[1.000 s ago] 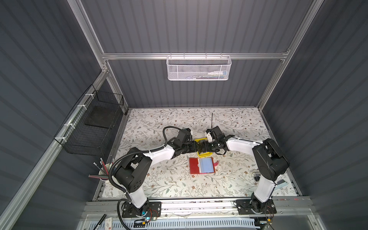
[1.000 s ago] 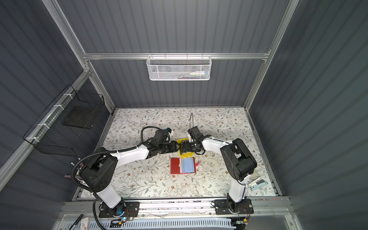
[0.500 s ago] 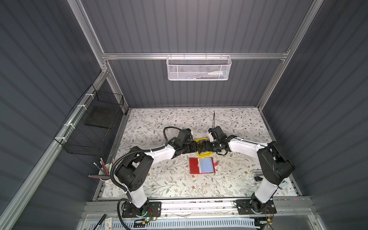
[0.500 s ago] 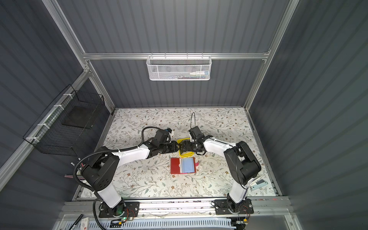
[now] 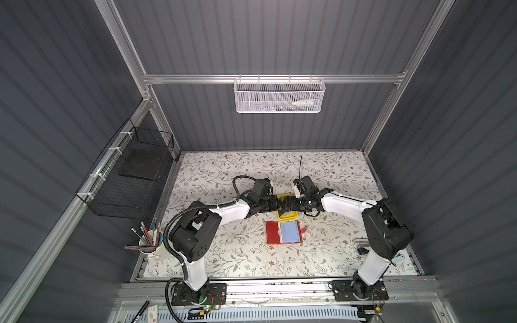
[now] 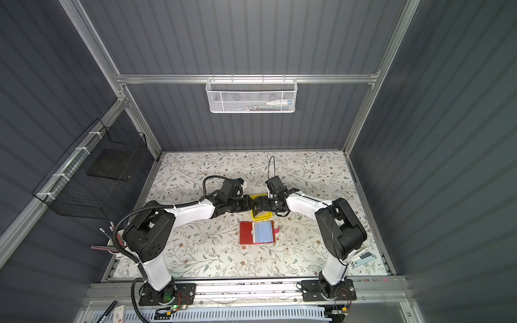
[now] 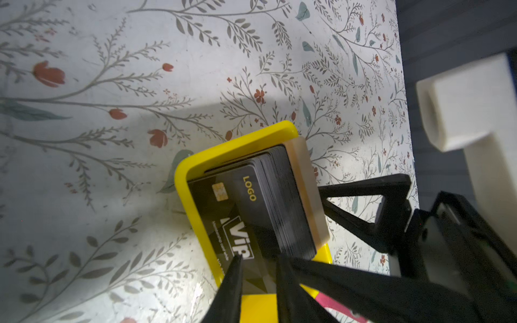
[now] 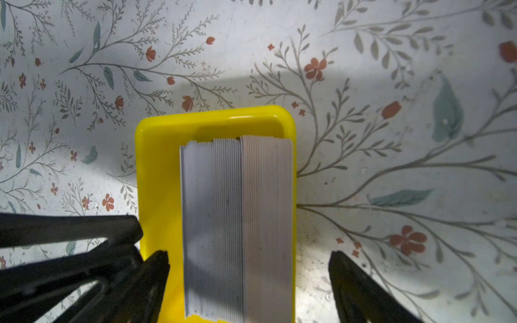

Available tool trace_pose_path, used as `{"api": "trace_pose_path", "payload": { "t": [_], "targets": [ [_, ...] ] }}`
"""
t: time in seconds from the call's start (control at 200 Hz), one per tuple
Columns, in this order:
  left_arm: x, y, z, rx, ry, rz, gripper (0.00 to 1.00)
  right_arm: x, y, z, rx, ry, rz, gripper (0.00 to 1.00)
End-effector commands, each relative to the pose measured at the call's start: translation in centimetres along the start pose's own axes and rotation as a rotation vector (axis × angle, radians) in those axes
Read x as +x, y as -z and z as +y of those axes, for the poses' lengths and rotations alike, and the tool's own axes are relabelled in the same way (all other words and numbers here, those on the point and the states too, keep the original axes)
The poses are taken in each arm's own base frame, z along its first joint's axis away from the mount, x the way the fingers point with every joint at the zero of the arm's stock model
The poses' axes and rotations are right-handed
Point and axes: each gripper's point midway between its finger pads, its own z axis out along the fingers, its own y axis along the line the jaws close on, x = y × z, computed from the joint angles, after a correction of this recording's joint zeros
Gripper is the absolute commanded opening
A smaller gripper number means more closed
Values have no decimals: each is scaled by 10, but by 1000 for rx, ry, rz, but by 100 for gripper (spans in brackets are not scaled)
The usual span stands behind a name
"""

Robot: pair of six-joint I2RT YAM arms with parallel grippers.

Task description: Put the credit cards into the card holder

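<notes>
The credit cards [image 7: 282, 201] stand on edge as a stack in a small yellow tray [image 7: 237, 145], grey and tan edges [image 8: 237, 223] up. The front black "VIP" card [image 7: 223, 212] leans away from the stack. My left gripper [image 7: 258, 261] has its jaws narrowly apart around this card's edge, with a gap still showing. My right gripper [image 8: 249, 268] is open wide, straddling the stack; one finger is over the tray [image 8: 159, 173], the other over the table. In both top views the grippers [image 5: 282, 205] [image 5: 292, 205] meet over the tray. The red card holder [image 5: 284, 233] [image 6: 257, 233] lies open just in front.
A cup of pencils [image 5: 152, 246] stands at the front left. A black wire basket [image 5: 131, 179] hangs on the left wall, a white mesh basket [image 5: 279, 95] on the back rail. Small items [image 6: 362, 257] lie at the front right, behind my right arm's base.
My left gripper's jaws have narrowed around the black card. My right gripper has opened wider over the stack, and its elbow has swung slightly to the right.
</notes>
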Motion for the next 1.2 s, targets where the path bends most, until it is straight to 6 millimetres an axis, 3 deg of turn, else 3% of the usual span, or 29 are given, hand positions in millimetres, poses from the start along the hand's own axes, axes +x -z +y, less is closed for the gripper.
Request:
{"api": "trace_pose_path", "payload": {
  "t": [0.0, 0.805, 1.196],
  "targets": [
    [-3, -3, -3, 3, -5, 14, 23, 1, -4, -1, 8, 5, 17, 92],
    [3, -10, 9, -51, -22, 57, 22, -2, -1, 5, -43, -56, -32, 92],
    [6, -12, 14, -75, -27, 67, 20, 2, -12, 3, -32, -55, -8, 92]
  ]
}}
